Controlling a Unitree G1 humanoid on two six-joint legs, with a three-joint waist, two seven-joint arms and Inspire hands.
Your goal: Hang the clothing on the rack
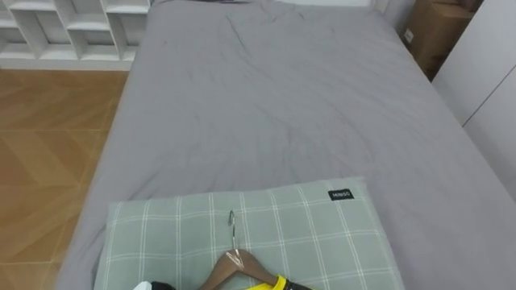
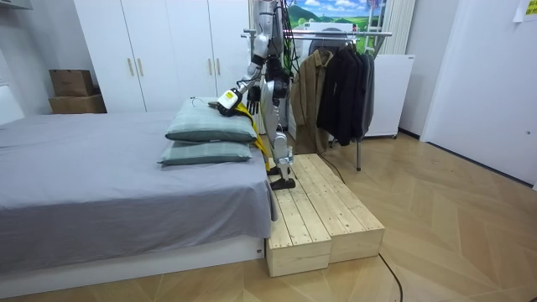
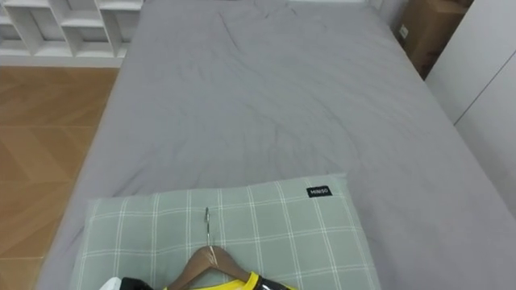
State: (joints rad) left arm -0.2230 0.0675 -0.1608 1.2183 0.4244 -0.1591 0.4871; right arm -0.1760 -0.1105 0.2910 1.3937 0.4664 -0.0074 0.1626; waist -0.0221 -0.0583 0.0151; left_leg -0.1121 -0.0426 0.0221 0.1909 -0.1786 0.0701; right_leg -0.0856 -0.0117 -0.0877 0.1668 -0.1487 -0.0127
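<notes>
Grey bed [image 1: 282, 105], pillow [image 1: 322, 234] with black label [image 1: 340, 195], hanger [image 1: 235, 260]

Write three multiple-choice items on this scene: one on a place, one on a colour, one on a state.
1. The wooden hanger is: A) on the floor B) over the green checked pillow C) on the white shelves.
2. The garment on it is: A) yellow B) red C) blue.
3. The clothes rack is: A) bare B) tipped over C) upright, holding coats.
B: its hook shows against the pillow's checks. A: yellow cloth sits at the hanger's shoulders. C: the room view shows coats hanging behind the robot.
</notes>
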